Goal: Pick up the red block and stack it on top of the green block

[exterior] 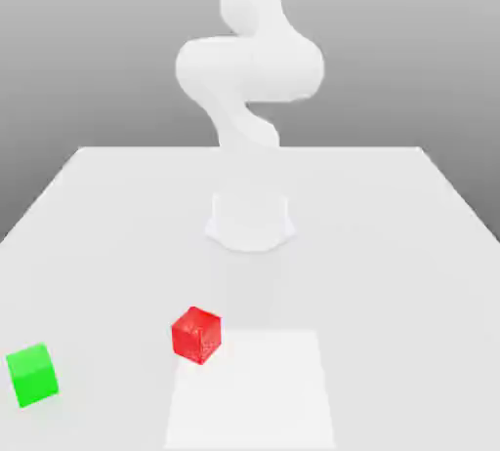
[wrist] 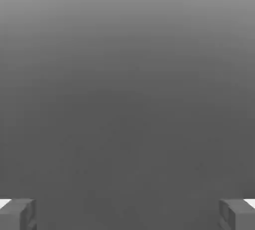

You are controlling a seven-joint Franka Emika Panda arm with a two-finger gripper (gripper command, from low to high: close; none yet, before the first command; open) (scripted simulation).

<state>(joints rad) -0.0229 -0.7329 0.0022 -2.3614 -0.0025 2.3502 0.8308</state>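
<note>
Red block (exterior: 196,334) sits apart from green block (exterior: 32,374) — fingers (wrist: 17,214) spread.

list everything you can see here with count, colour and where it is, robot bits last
red block: one, bright red, on the table toward the near edge, left of centre in the exterior view, in front of the arm's base
green block: one, bright green, on the table near the exterior view's near left corner, apart from the red block
table: one, white, spans the exterior view
lighter patch: one, pale white rectangle on the table surface, just to the exterior view's right of the red block
arm: one, white, rising from a round base at the table's middle
gripper: one, grey fingers, wide apart, nothing between them
</note>
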